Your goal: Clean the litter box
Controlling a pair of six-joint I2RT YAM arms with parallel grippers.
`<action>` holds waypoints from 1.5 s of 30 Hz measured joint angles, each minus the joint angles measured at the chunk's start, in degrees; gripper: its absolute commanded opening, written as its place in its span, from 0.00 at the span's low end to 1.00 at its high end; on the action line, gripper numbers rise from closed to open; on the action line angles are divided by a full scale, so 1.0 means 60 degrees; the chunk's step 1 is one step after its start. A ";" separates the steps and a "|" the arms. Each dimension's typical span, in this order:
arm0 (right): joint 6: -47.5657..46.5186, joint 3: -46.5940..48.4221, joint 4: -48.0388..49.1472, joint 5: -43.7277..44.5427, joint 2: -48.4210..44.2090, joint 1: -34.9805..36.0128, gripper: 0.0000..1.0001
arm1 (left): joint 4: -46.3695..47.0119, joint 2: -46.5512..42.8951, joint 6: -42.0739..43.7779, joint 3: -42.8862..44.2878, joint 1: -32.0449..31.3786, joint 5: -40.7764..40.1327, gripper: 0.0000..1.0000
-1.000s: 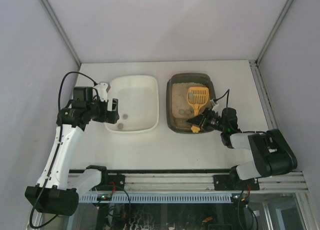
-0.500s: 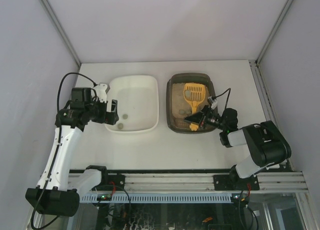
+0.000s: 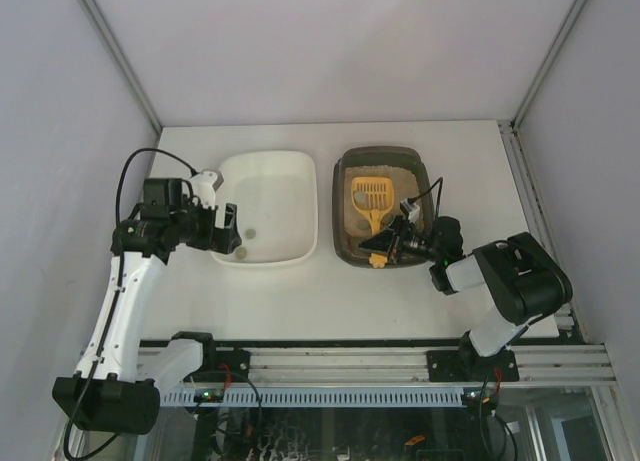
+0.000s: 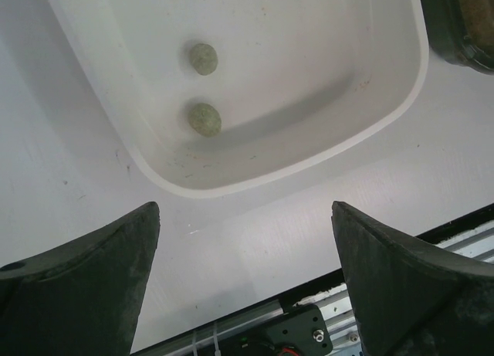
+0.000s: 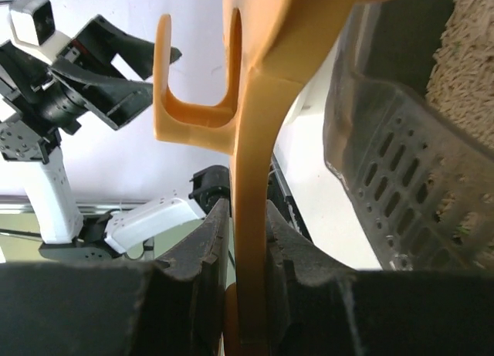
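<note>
The dark grey-brown litter box with beige litter stands right of centre; its perforated wall and litter show in the right wrist view. My right gripper is shut on the handle of a yellow slotted scoop, whose head lies over the litter. The handle stands clamped between the pads. My left gripper is open and empty at the near left corner of the white tub. Its fingers spread wide above the table.
The white tub holds two grey-green clumps near its front left. The litter box corner sits close to the tub's right side. The black and silver rail runs along the near table edge.
My right gripper has swung the scoop left across the litter box, its head moving from the right side toward the left. The left arm has barely moved.
</note>
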 measured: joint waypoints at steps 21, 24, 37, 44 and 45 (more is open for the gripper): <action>0.0940 0.0248 0.1162 -0.0062 0.0922 -0.0557 0.00 | -0.0284 -0.0036 0.0142 -0.0255 0.0171 0.0251 1.00; 0.0794 0.0171 0.1100 0.0157 0.0805 -0.0601 0.00 | -0.0273 -0.0044 0.0036 -0.0255 0.0208 0.0073 1.00; -0.1169 0.0517 -0.1679 0.0393 -0.0678 -0.0372 0.00 | 0.0313 -0.0477 -0.0510 -0.0455 0.0441 -0.0532 1.00; -0.3133 0.1417 -0.4346 0.0554 -0.2098 -0.0437 0.00 | 0.0335 -0.0554 -0.0506 -0.0586 0.0459 -0.0499 1.00; -0.3344 0.1555 -0.4594 0.0554 -0.2160 -0.0339 0.00 | 0.0342 -0.0554 -0.0506 -0.0594 0.0459 -0.0499 1.00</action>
